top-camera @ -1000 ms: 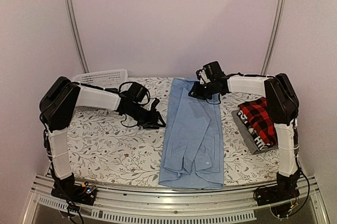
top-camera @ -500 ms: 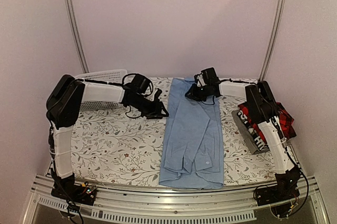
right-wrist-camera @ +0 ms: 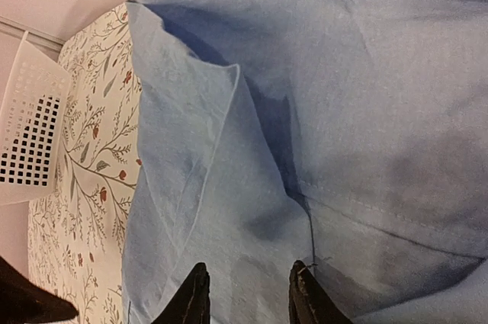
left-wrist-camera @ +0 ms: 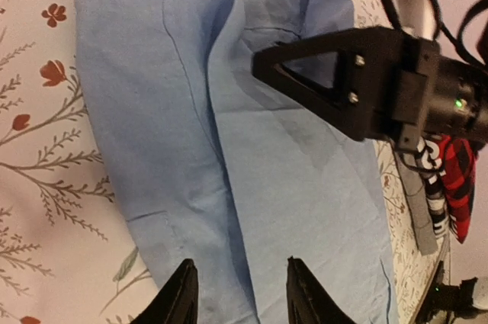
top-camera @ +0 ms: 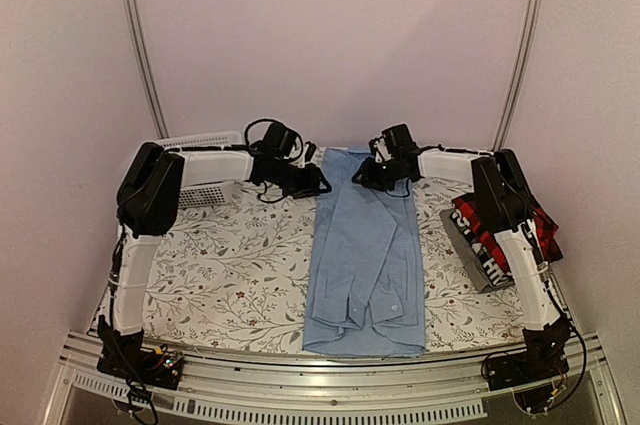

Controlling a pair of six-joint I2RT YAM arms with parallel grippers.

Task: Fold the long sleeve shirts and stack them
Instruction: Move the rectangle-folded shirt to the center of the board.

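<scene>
Nearest us, the hem of the light blue shirt (top-camera: pixel 365 255) lies close to the front edge of the flower-printed worktop (top-camera: pixel 220 265). The shirt runs away from us down the middle as a long strip, its sides already turned in over the body.

To the right, apart from it, the red-and-black plaid shirt (top-camera: pixel 482 230) sits folded on top of the grey shirt (top-camera: pixel 465 245), partly hidden by the right arm.

Farther back, both arms reach in to the collar end. The left gripper (left-wrist-camera: pixel 240 293) hangs over the shirt's left edge with its fingers spread and cloth showing between them. The right gripper (right-wrist-camera: pixel 248 297) is spread as well, above the folded layers near the right shoulder. Neither is pinching anything.

We judge this cloth to be light, limp and thin. It will sag from any single hold, and the turned-in layers may slide apart. We would therefore take it at the two far corners together, each gripper closing over every layer at the outer edge, then carry the far end toward the hem evenly.

Farthest left, the white lattice basket (right-wrist-camera: pixel 30 133) stands by the wall.
</scene>
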